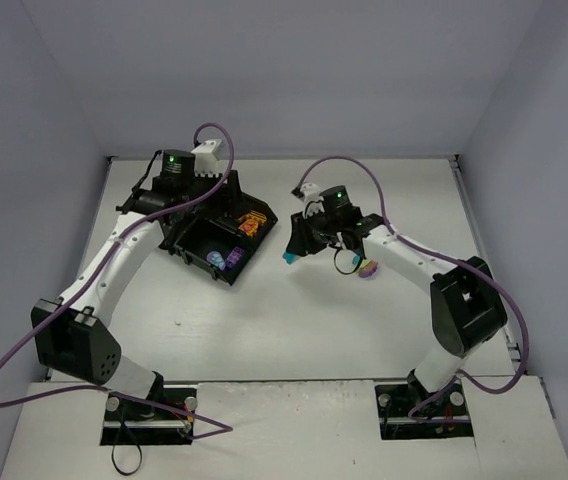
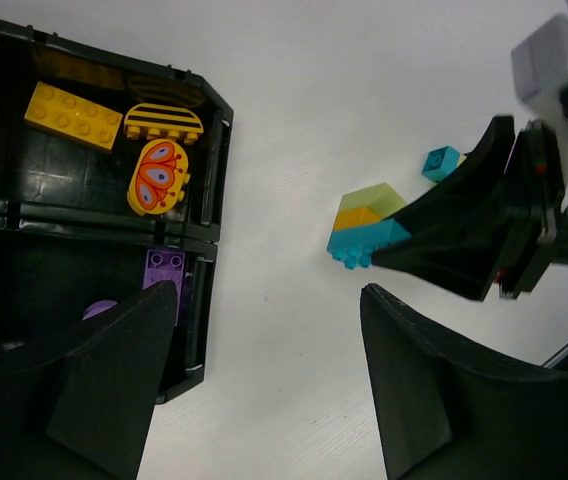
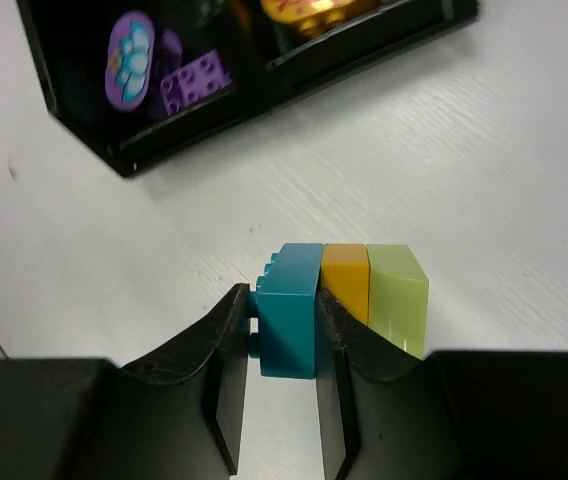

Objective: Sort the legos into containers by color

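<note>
Three joined bricks (image 3: 344,290) (teal, orange, lime) mid-frame in right wrist view; right gripper (image 3: 282,310) clamped on teal end. Black tray (image 3: 204,125) upper left, purple legos (image 3: 196,82) inside. Left gripper (image 2: 269,300) jaws apart. White grained table (image 1: 294,320), pale walls (image 1: 294,70).

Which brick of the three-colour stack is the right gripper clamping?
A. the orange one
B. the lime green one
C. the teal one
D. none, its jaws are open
C: in the right wrist view the right gripper presses on both sides of the teal brick, while the orange brick and lime green brick joined to it sit outside the grip.
</note>
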Motion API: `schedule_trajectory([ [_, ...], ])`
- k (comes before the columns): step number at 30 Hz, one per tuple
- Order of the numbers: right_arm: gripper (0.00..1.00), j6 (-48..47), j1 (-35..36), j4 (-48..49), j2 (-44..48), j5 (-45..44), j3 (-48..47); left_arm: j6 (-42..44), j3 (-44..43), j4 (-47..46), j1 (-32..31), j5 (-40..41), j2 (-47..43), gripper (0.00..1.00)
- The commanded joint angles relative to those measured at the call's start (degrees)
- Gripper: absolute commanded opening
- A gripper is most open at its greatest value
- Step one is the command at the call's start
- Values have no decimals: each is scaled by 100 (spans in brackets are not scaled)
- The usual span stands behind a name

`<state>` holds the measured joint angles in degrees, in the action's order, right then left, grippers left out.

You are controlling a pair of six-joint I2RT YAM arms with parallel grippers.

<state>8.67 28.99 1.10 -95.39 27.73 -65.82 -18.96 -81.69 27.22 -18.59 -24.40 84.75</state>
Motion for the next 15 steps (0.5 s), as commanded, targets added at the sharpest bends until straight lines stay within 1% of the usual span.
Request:
schedule_trajectory([
  [1, 1, -1566, 264, 48, 161, -119, 130, 243, -5, -50, -13, 234, -398, 67],
  [3, 5, -1911, 439, 30, 170, 4, 218, 296, 39, 11, -22, 348, -450, 68],
  [4, 7, -2234, 493, -13, 153, 5, 254, 314, 65, 29, -22, 375, -468, 68],
  [6, 11, -2526, 616, -84, 135, -39, 280, 340, 136, 64, -22, 480, -512, 68],
  [8, 14, -3008, 695, -400, 109, -65, 289, 358, 206, 73, -22, 524, -565, 68],
  [11, 18, -3414, 757, -646, 117, -171, 298, 393, 276, 73, -22, 594, -635, 68],
  [14, 27, -3564, 766, -804, 153, -399, 307, 428, 294, 116, -13, 674, -661, 68],
  [15, 35, -3582, 766, -848, 161, -539, 289, 437, 294, 125, -22, 691, -653, 68],
])
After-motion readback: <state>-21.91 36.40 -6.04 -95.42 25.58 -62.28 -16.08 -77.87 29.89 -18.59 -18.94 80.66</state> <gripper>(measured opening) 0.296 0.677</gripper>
